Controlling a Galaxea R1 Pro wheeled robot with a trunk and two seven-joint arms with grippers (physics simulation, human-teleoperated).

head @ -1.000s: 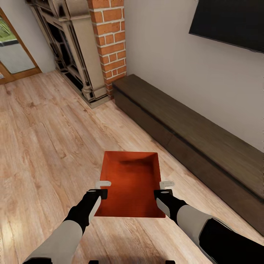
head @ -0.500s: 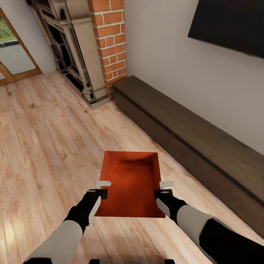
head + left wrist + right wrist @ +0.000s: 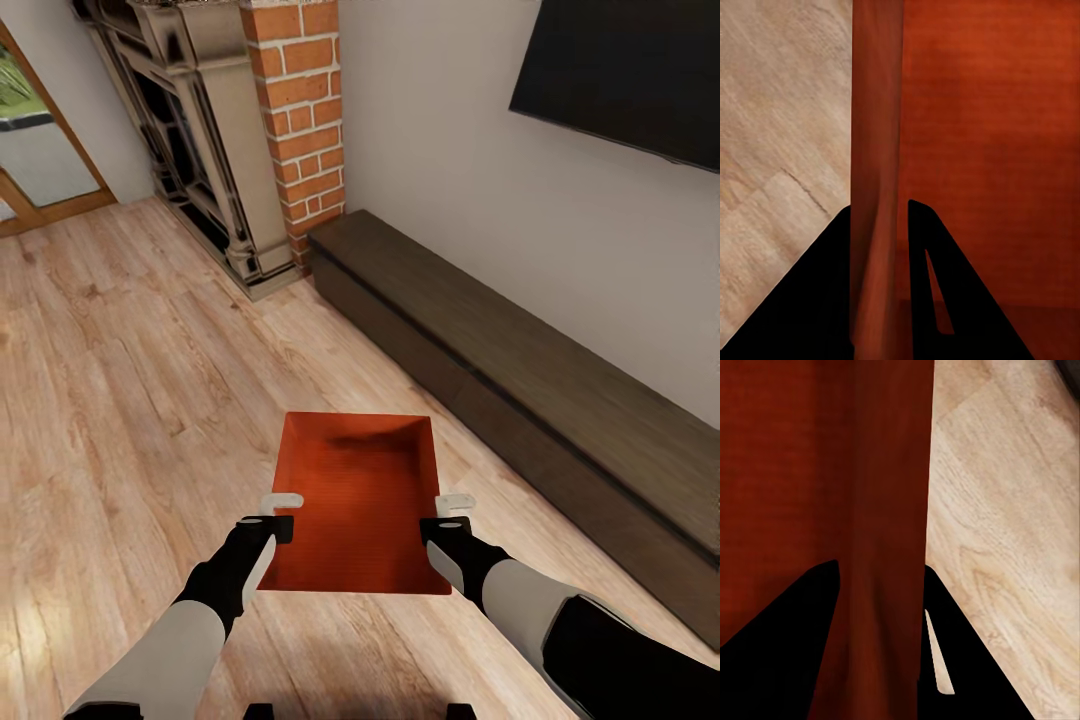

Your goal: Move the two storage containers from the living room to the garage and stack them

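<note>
Head view has one orange-red storage container (image 3: 355,500) out in front of me above the light wood plank floor (image 3: 120,400), carried between my two arms. My left gripper (image 3: 281,513) pinches its left wall, one finger inside and one outside; the left wrist view shows that wall (image 3: 876,225) running between my dark fingers (image 3: 817,300). My right gripper (image 3: 452,510) pinches the right wall (image 3: 881,585) the same way. Ahead stand a brick chimney (image 3: 305,110), a low dark cabinet (image 3: 520,380) along the wall, and a wall TV (image 3: 625,70).
</note>
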